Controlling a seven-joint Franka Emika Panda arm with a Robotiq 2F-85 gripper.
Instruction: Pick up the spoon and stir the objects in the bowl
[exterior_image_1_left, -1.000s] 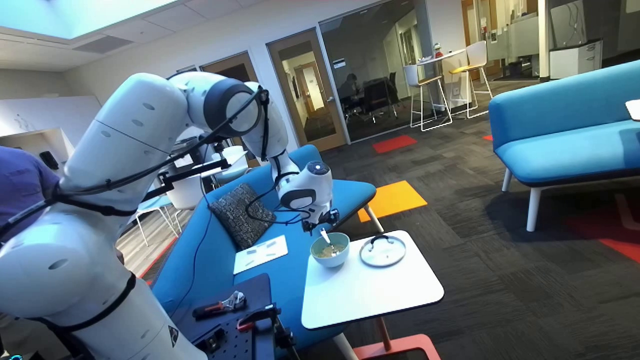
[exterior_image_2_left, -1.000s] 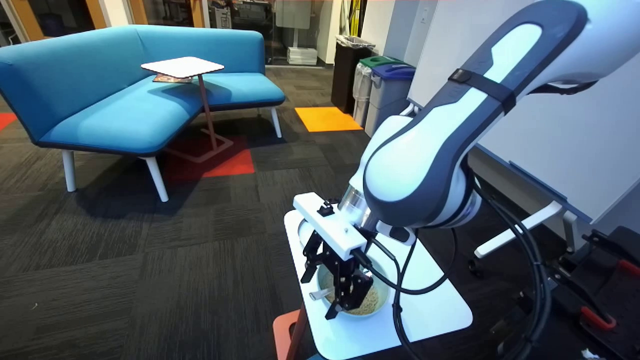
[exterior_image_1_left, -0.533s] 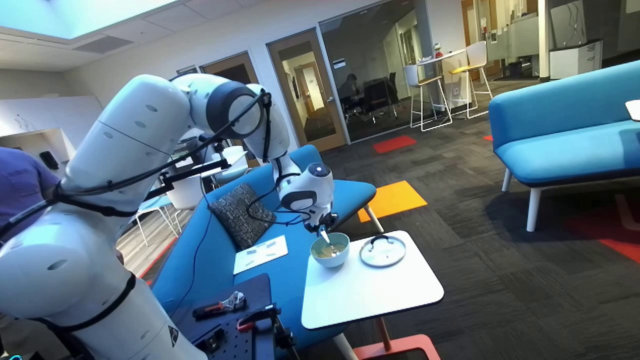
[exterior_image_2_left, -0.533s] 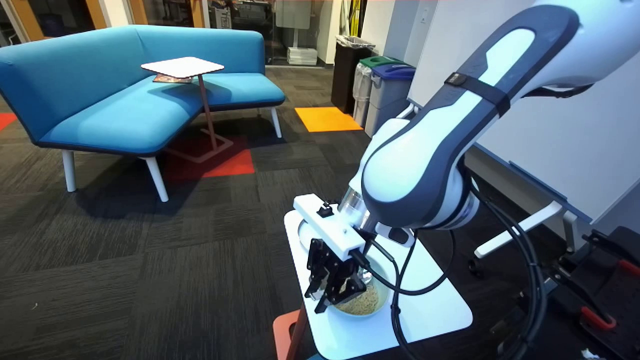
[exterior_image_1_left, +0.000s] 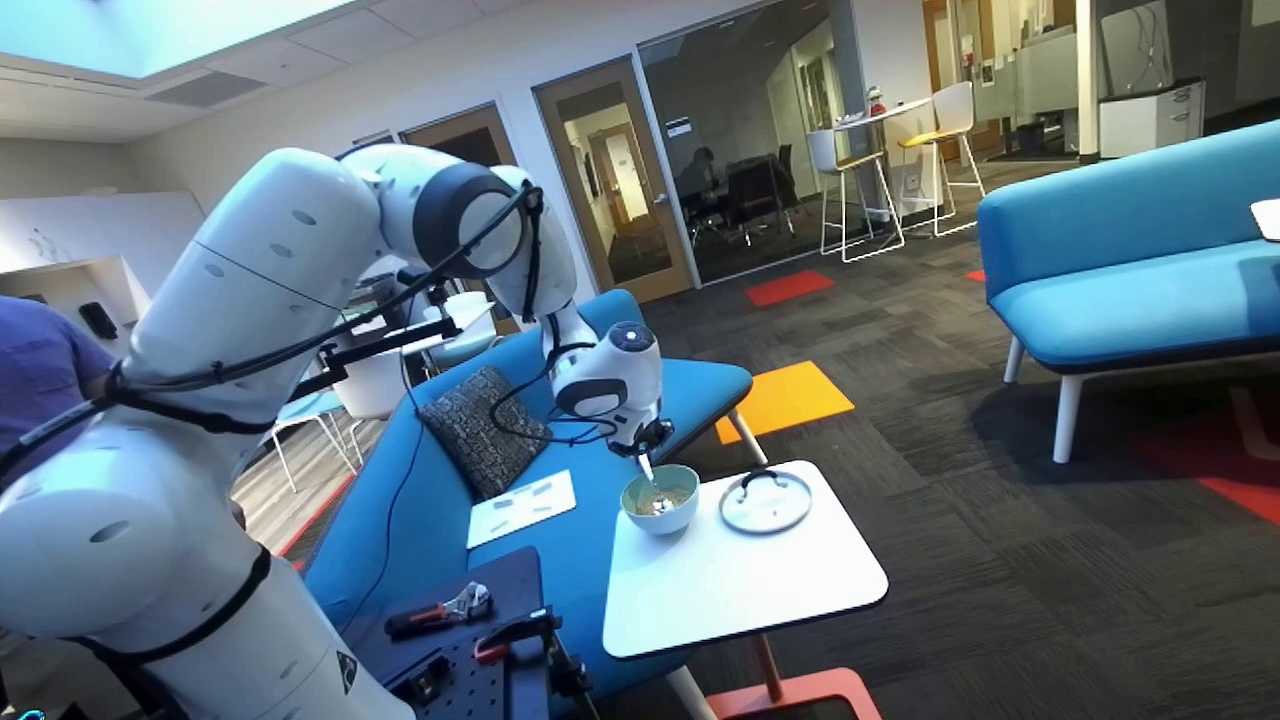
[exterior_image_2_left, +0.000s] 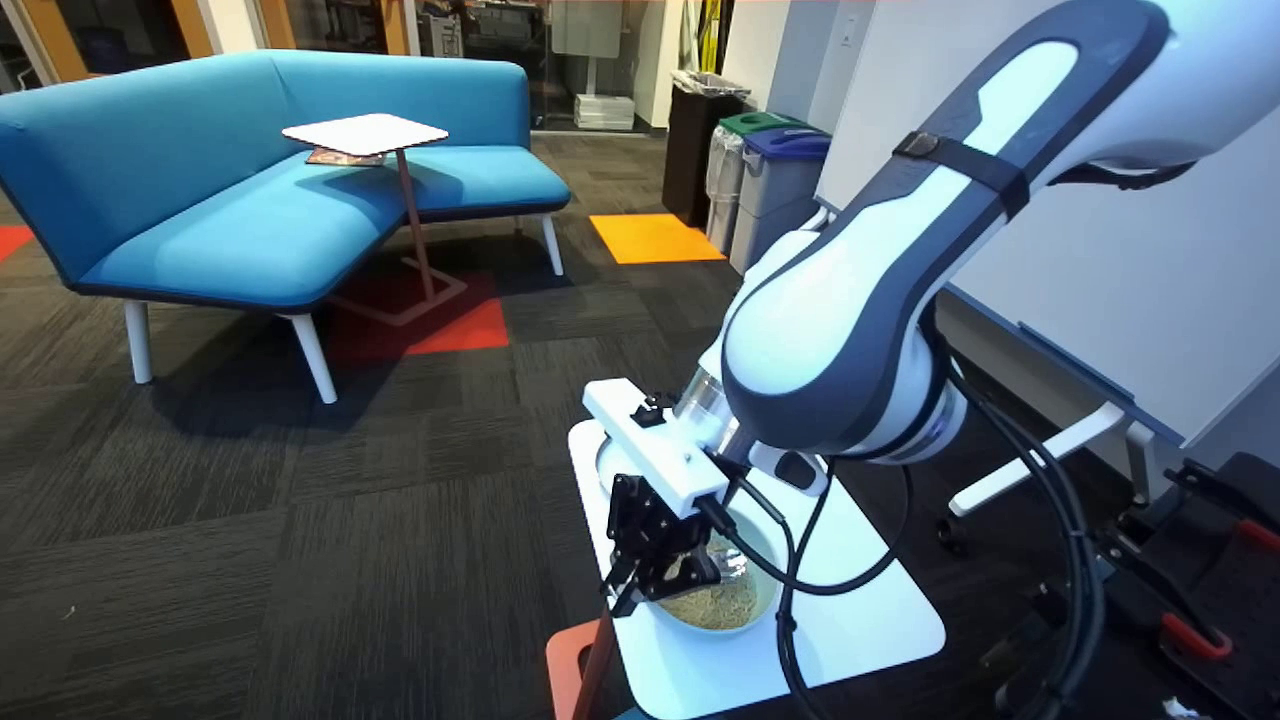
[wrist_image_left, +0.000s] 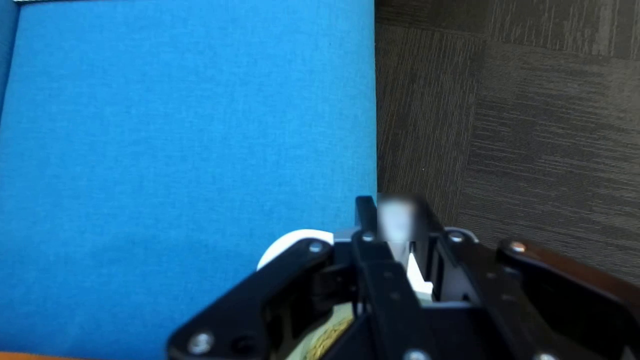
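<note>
- On the white table (exterior_image_1_left: 750, 595): pick looks done, spoon (exterior_image_1_left: 648, 471) grasped; stirring looks left to do, so maybe halfway.
- Lid (exterior_image_1_left: 766, 508): flat on the table, beside the bowl (exterior_image_1_left: 660, 523), not touching it.
- Bowl: upright, near table edge, part-filled with tan grain-like stuff (exterior_image_2_left: 715, 608).
- Gripper (wrist_image_left: 396, 212): over the bowl's rim, pinching the spoon handle.
- Spoon: tilted, handle end in the jaws, head down in the bowl; can't tell how deep.

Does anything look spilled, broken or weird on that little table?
I see no spill or damage. One slightly odd thing: the round pale blue-green bowl stands close to the edge of the white rounded-corner tabletop, so a bump while stirring might tip it off.
</note>
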